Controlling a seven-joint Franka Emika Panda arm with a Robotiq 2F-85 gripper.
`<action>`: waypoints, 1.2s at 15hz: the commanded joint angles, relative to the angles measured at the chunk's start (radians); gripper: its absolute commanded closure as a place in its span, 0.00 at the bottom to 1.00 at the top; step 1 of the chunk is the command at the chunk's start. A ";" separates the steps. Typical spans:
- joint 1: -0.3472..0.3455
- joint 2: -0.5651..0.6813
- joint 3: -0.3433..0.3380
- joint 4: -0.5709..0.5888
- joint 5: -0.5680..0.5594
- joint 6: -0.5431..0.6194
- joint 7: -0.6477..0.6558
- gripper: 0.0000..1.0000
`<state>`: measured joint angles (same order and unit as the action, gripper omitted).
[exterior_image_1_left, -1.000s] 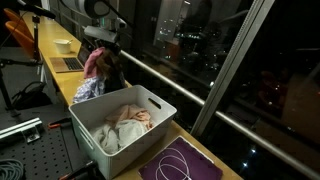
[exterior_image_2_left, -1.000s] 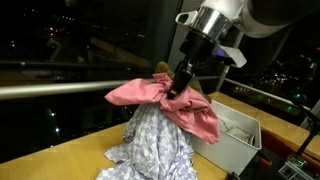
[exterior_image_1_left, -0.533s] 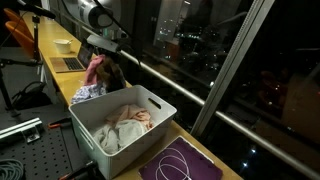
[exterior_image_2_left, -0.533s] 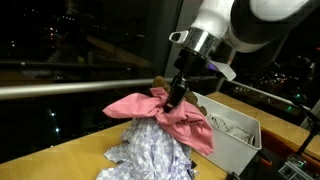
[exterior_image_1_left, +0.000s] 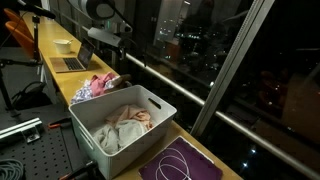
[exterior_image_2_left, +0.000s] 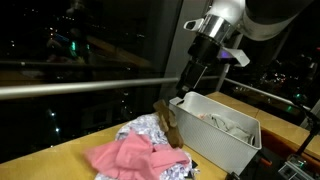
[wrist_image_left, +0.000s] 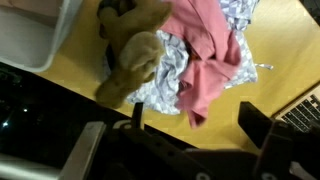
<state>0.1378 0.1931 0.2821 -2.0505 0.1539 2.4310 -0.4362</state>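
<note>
The gripper (wrist_image_left: 180, 150) hangs with its jaws spread wide and nothing between them; in the wrist view the two fingers (wrist_image_left: 95, 150) stand well apart at the bottom edge. In both exterior views the gripper (exterior_image_2_left: 194, 78) is up in the air, clear of everything, above the heap of laundry just beside the white bin (exterior_image_2_left: 236, 146).

Directly under it lies the pink cloth (wrist_image_left: 205, 50), crumpled on top of that heap and on the side away from the bin, touching nothing of the robot. In an exterior view the pink cloth (exterior_image_2_left: 130, 158) spreads low over the yellow tabletop (exterior_image_2_left: 60, 160).

Under and around it is a grey-and-white patterned cloth (wrist_image_left: 170, 75), and a brown plush toy (wrist_image_left: 135, 55) rests on the heap on the side nearer the bin.

The bin (exterior_image_1_left: 150, 104) holds pale crumpled fabric (exterior_image_1_left: 125, 125). Beyond the bin, on the side away from the heap, lies a purple mat (exterior_image_1_left: 180, 162). A laptop (exterior_image_1_left: 70, 63) sits on the tabletop past the heap, well apart from the bin.
</note>
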 joint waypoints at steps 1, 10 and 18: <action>-0.069 -0.192 -0.046 -0.154 0.090 -0.045 -0.090 0.00; -0.187 -0.347 -0.370 -0.369 0.075 -0.044 -0.379 0.00; -0.166 -0.248 -0.377 -0.455 0.086 0.128 -0.530 0.00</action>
<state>-0.0623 -0.0631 -0.1361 -2.4854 0.2270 2.4971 -0.9539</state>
